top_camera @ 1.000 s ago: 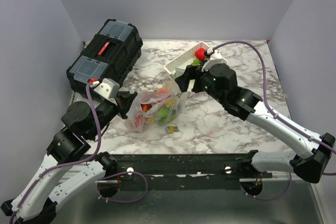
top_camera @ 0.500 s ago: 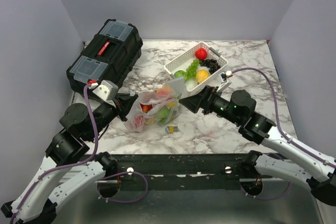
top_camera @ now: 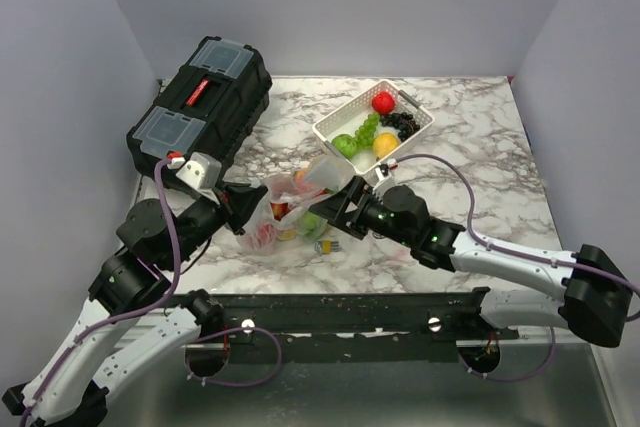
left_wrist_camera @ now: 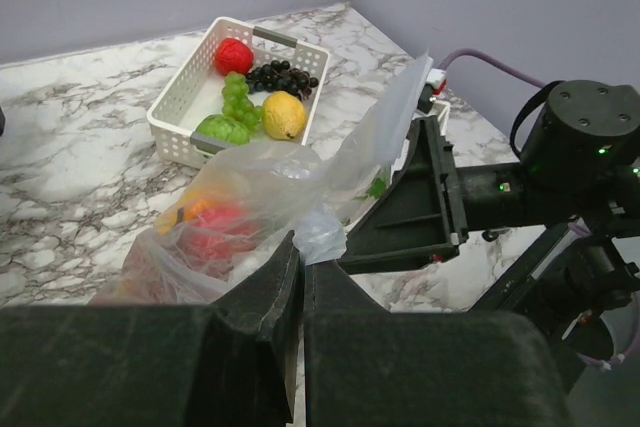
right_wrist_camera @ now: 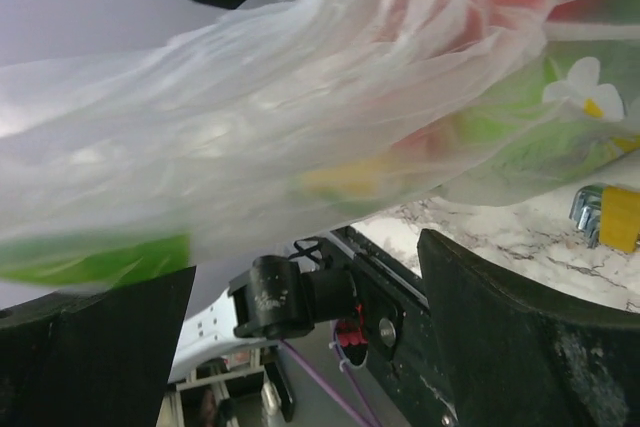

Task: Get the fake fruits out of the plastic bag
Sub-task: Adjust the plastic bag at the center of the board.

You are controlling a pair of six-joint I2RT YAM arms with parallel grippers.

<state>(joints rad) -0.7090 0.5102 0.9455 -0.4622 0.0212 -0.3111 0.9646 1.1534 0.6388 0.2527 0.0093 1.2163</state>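
1. One marble table (top_camera: pixel 470 137) carries everything here.
2. The black toolbox (top_camera: pixel 200 97) sits at the far left, well apart from the basket.
3. The white basket (top_camera: pixel 345 107) stands at the far middle of the table. It holds a red piece (left_wrist_camera: pixel 235 55), green grapes, dark grapes, a yellow piece (left_wrist_camera: pixel 284 115) and a green piece.
4. The plastic bag (top_camera: pixel 295 202) lies between the two grippers, near the basket's near corner, with one flap standing up.
5. The left gripper (left_wrist_camera: pixel 301 272) is clenched on a fold of the bag's film at the bag's left side.
6. The right gripper (top_camera: pixel 338 209) is released, with its jaws spread wide just beside the bag's right side and nothing held between them.
7. The fake fruits (top_camera: pixel 300 209) show red, orange and green through the film, all inside the bag.
8. A small yellow-and-silver thing (top_camera: pixel 326 246) lies on the marble just in front of the bag.
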